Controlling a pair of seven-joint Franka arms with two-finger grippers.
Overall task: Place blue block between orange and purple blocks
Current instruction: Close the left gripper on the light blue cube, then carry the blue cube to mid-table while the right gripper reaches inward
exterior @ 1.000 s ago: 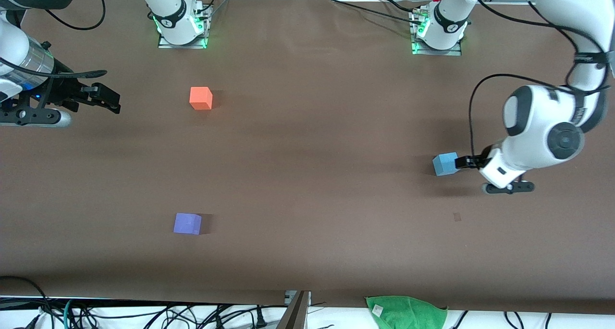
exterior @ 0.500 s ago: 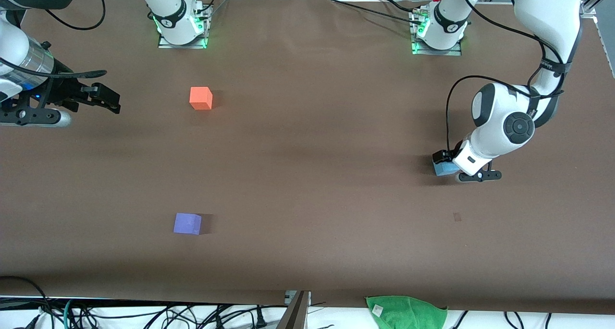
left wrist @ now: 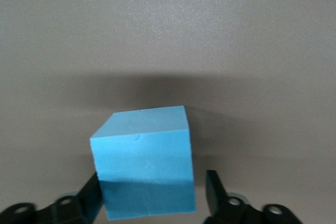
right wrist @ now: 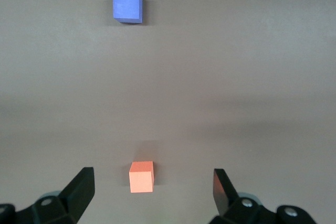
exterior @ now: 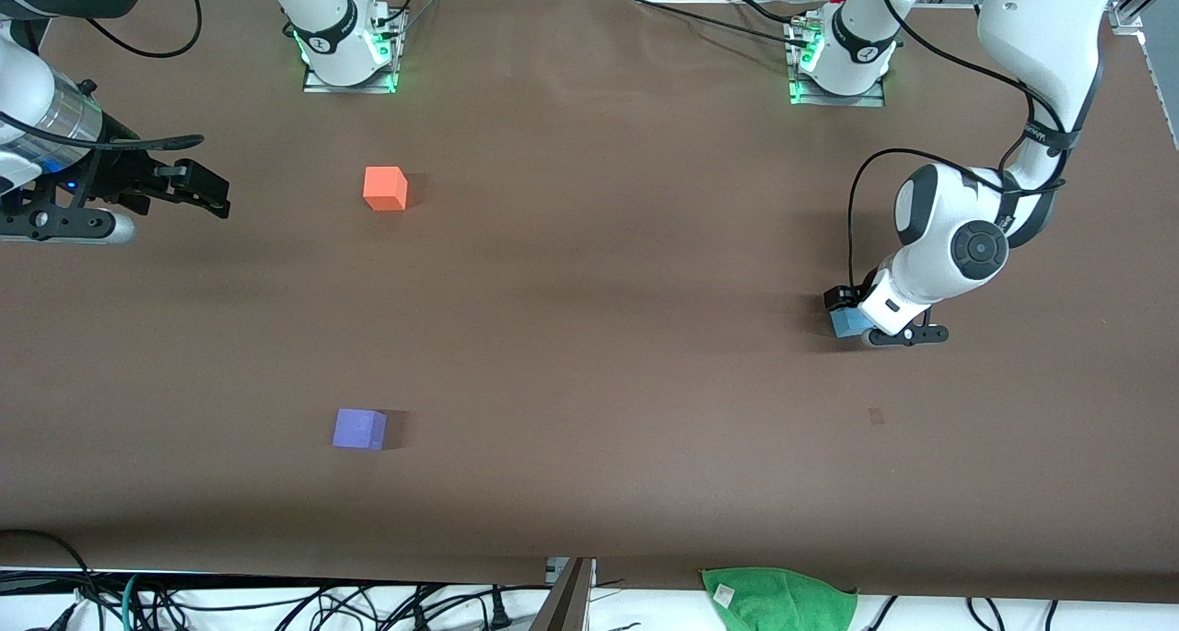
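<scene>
Brown table up front: the left gripper (exterior: 849, 313) is down on the blue block (exterior: 844, 322) at the left arm's end, well apart from the orange block (exterior: 385, 188) and the purple block (exterior: 359, 428), which sits nearer the camera. The right gripper (exterior: 198, 189) waits at its own end.

Left wrist view: the fingers (left wrist: 214, 190) flank the cube, one each side, not pinched yet. So we're at the grasp; next is squeeze, lift, carry across.

Right wrist view: fingers spread wide, nothing held, both target cubes on the table.

Both arms have glossy white rounded shells with dark grey round caps at the joints, and black cables loop along them. The left gripper (exterior: 849, 310) is white and the right gripper (exterior: 204, 189) is black, both with flat black fingers. Each base sits on a metal plate with green light and a small red part.
</scene>
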